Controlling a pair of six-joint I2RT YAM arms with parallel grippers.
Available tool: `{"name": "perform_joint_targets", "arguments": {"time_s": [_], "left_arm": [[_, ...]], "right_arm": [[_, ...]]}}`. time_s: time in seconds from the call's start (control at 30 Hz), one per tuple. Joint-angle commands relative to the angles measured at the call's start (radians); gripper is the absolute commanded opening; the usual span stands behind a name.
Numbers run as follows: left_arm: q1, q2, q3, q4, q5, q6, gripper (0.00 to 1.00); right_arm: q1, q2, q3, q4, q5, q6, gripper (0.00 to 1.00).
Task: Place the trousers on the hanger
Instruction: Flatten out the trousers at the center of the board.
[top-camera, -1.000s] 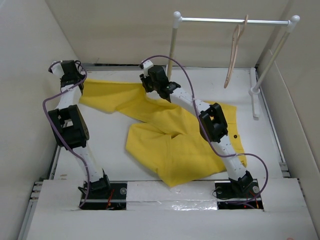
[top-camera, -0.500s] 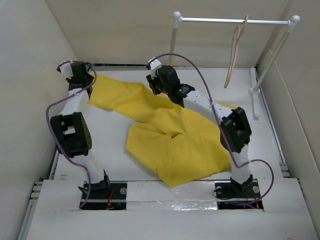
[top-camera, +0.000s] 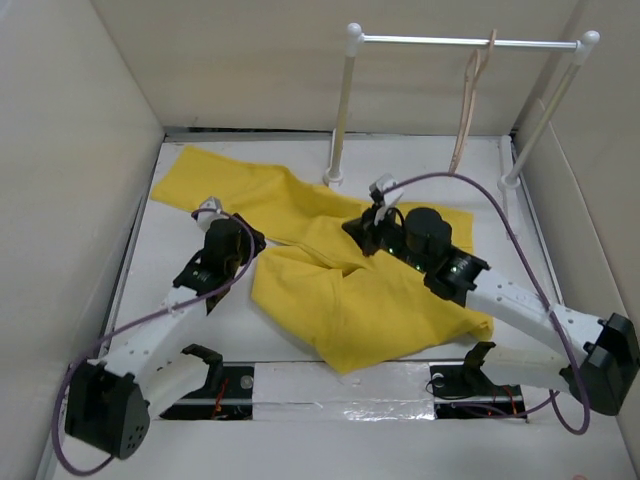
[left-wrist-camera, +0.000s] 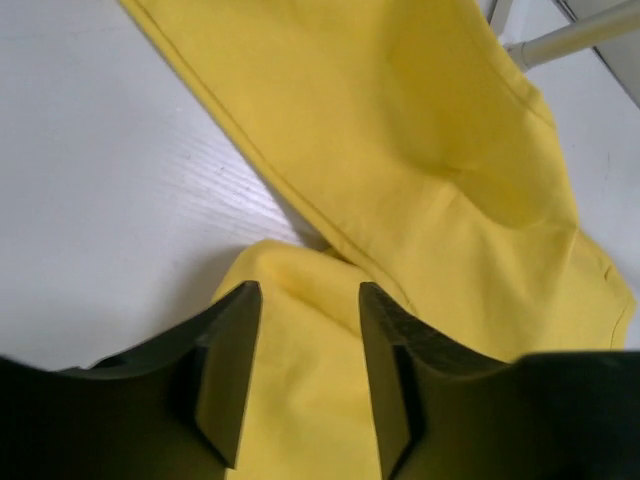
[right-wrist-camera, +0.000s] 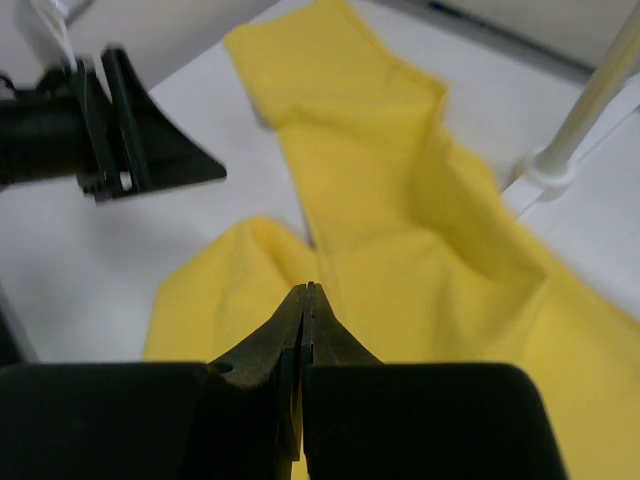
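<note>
Top external view puts the trousers (top-camera: 340, 290) flat on the table (top-camera: 160, 240) at mid-frame. One leg runs long toward the upper left, and the other is folded back toward the lower centre. The hanger (top-camera: 465, 120) hangs from the white rail (top-camera: 460, 41) at upper right, well apart from the cloth and from both arms.

The left gripper (top-camera: 240, 248) sits low at the left edge of the folded leg. Its arm is stretched nearly flat from the lower left corner. In the left wrist view its jaws stand about half apart. The rounded fold of cloth (left-wrist-camera: 265, 265) lies just ahead of them and between their lines, not yet pinched.

The right gripper (top-camera: 368, 222) hovers over the crotch area, where the two legs part, and points to the upper left. Its arm reaches in low from the lower right. In the right wrist view its jaws are pressed together, with no cloth seen between them.

The right arm is the nearer one to the hanger. The left arm is better placed to take the fold by closing on it.
</note>
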Motion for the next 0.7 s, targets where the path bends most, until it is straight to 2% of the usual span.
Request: {"name": "perform_joint_targets", "arguments": {"time_s": [0.0, 0.13, 0.2, 0.37, 0.47, 0.57, 0.67], "left_arm": [[0.011, -0.141, -0.087, -0.006, 0.074, 0.015, 0.44], [0.011, -0.126, -0.12, -0.033, 0.078, 0.057, 0.59], [0.011, -0.087, -0.109, -0.022, 0.089, 0.07, 0.6], [0.011, 0.06, -0.065, 0.044, 0.097, 0.101, 0.61], [0.011, 0.123, -0.049, 0.066, 0.078, 0.11, 0.59], [0.011, 0.17, -0.054, 0.112, 0.092, 0.115, 0.53], [0.011, 0.183, -0.057, 0.158, 0.103, 0.112, 0.32]], "right_arm": [[0.029, -0.112, -0.145, 0.025, 0.024, 0.067, 0.0], [0.039, -0.204, -0.269, 0.028, 0.049, 0.074, 0.0], [0.039, -0.209, -0.294, 0.026, 0.026, 0.071, 0.06], [0.049, -0.192, -0.317, 0.009, 0.004, 0.074, 0.32], [0.049, -0.192, -0.351, 0.035, -0.031, 0.077, 0.37], [0.049, -0.163, -0.384, 0.096, -0.039, 0.092, 0.37], [0.049, -0.105, -0.383, 0.111, -0.045, 0.1, 0.37]]}}
